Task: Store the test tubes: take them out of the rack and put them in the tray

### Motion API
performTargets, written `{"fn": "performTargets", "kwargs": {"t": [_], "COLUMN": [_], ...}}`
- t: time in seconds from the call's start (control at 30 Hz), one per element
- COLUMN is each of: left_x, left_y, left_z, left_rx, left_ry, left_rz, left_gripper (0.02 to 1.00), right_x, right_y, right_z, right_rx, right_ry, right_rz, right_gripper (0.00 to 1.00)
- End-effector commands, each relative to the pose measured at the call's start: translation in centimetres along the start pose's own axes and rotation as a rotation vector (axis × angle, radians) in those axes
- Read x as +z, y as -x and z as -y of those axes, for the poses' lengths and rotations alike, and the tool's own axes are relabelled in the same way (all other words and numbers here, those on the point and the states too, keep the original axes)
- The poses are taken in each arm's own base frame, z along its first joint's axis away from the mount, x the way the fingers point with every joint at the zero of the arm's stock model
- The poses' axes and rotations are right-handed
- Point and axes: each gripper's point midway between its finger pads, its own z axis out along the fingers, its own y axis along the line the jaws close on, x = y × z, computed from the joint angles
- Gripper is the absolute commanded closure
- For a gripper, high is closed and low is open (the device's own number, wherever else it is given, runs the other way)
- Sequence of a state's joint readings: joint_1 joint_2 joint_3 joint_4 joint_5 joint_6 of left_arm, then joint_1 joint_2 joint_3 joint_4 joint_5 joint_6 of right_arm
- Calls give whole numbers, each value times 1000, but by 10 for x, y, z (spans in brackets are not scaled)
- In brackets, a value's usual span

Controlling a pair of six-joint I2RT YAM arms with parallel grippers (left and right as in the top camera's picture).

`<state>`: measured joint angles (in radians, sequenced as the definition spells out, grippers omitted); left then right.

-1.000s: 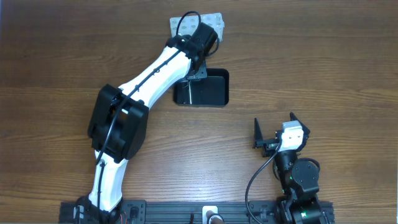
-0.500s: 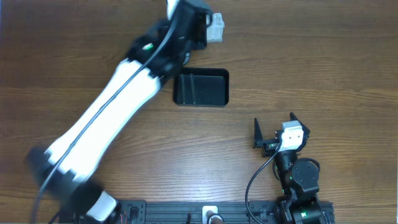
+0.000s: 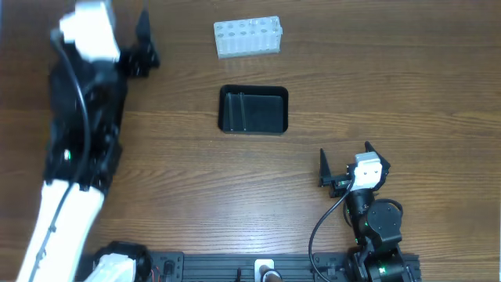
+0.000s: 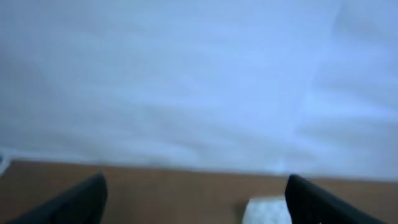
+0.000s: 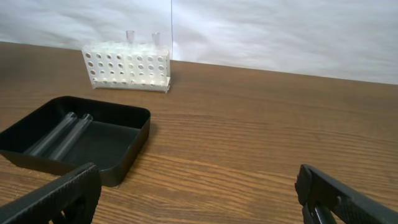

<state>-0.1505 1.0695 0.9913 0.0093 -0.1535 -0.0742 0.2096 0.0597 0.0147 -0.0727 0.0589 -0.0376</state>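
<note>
Tubes come first: two clear test tubes (image 5: 55, 133) lie side by side along one wall of the black rectangular plastic tray (image 3: 253, 127), which sits mid-surface on the brown wooden surface (image 3: 407, 78). Just beyond the tray, apart from it, stands the white perforated plastic rack (image 3: 247, 37), and two more clear tubes (image 5: 130, 36) stick up from its top. The left gripper (image 3: 145, 43) hangs at the far left of the surface, level with the rack but well apart from it. Its fingers are spread wide with nothing between them, and its wrist view catches the rack as a pale blur near one finger. The right gripper (image 3: 344, 157) sits near its own base, fingers likewise spread and bare. It is well apart from the tray, which lies between it and the rack.
</note>
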Motion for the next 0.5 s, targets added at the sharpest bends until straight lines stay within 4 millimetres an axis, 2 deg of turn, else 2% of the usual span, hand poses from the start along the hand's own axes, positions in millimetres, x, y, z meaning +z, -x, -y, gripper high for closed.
{"fn": "performTargets", "kwargs": {"t": [0.03,0.13,0.27,0.5], "left_x": [-49,-75,-99,-119], "left_y": [-31,-59,-96,-152], "left_z": [-15,-30,-39,-40], "left_rx": [18,16,16,16], "left_ry": [-67,-35,-12,-30], "left_rz": [63,73,83,100], "left_gripper": [64,58,20,23], "right_x": [0,0,0,0], "right_y": [-2,-2,-2,-2], "right_z": [-2,-2,-2,-2], "right_rx": [-5,-6,-6,-6], "right_ry": [11,11,11,11], "right_rz": [0,0,0,0], "right_gripper": [7,9,9,9]}}
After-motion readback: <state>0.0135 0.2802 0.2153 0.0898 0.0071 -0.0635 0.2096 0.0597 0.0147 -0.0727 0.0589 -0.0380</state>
